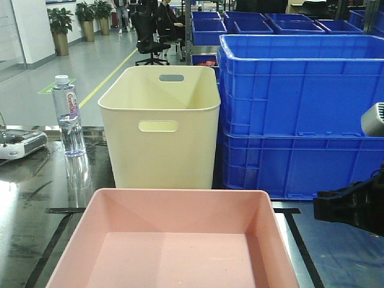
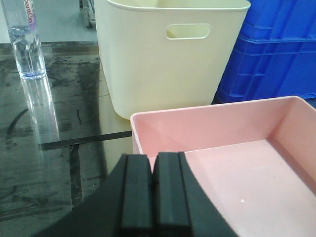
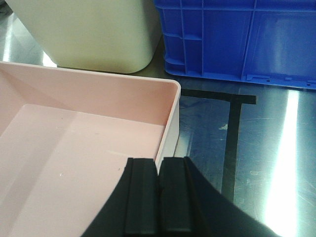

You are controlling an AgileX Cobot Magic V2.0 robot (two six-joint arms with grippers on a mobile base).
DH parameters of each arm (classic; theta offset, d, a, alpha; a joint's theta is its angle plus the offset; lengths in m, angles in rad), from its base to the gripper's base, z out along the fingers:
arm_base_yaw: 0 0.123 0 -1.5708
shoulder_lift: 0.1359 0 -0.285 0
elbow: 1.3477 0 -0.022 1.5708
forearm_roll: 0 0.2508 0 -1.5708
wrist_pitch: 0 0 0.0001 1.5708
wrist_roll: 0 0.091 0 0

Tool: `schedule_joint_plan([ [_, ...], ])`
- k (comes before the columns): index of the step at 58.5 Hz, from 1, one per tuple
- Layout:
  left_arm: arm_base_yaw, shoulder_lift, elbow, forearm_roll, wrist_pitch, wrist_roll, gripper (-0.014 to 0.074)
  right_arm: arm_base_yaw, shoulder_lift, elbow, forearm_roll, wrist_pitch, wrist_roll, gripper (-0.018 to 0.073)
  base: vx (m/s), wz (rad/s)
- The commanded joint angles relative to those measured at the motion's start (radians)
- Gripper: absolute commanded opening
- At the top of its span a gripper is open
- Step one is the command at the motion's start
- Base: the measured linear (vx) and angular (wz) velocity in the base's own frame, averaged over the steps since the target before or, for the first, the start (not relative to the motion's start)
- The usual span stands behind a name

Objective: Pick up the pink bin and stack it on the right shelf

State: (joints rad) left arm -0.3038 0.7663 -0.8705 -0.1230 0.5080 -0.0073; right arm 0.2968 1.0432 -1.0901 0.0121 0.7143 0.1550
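**Desk:** Front view first — what step are you working?

**Operator:** I am reading this as the wait before the grab, with the lift not begun. The pink bin [image 1: 180,240] is sitting on the dark shiny shelf [image 1: 36,198] between tape strips, just in front of the cream bin [image 1: 161,126] and the blue crates [image 1: 300,114]. A water bottle [image 1: 68,117] is standing off to the left.

**Desk:** Left wrist?

**Operator:** My left gripper [image 2: 153,192] is closed on nothing, pads pressed together above the bin's rim, arm reaching level from the near side.

**Desk:** Right wrist?

**Operator:** My right gripper [image 3: 159,195] is closed and empty the same way, beside a tape mark [image 3: 232,138]. Next, I am judging, both arms need to be gripping the walls, then rising evenly so the bin stays level.
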Motion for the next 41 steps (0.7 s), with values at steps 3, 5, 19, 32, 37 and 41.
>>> schedule_joint_plan([
  [3,0.001,-0.004,-0.020,-0.004,-0.079,-0.001,-0.0008,-0.008,-0.017,-0.029,-0.012,-0.067,-0.013,-0.0013,0.00,0.00],
  [5,0.002,-0.013,-0.007,0.003,-0.093,-0.001,-0.0008,-0.008,-0.017,-0.029,-0.012,-0.067,-0.013,-0.0013,0.00,0.00],
  [19,0.136,-0.259,0.330,0.047,-0.284,-0.003,-0.0008,-0.008,-0.017,-0.029,-0.012,-0.067,-0.013,-0.0013,0.00,0.00],
  [32,0.288,-0.565,0.745,0.047,-0.477,-0.003,-0.0008,-0.008,-0.017,-0.029,-0.012,-0.067,-0.013,-0.0013,0.00,0.00],
  [37,0.319,-0.689,0.854,0.047,-0.487,-0.003,-0.0008,-0.008,-0.017,-0.029,-0.012,-0.067,-0.013,-0.0013,0.00,0.00],
  [41,0.331,-0.785,0.914,0.047,-0.485,-0.003,-0.0008,-0.008,-0.017,-0.029,-0.012,-0.068,-0.013,-0.0013,0.00,0.00],
])
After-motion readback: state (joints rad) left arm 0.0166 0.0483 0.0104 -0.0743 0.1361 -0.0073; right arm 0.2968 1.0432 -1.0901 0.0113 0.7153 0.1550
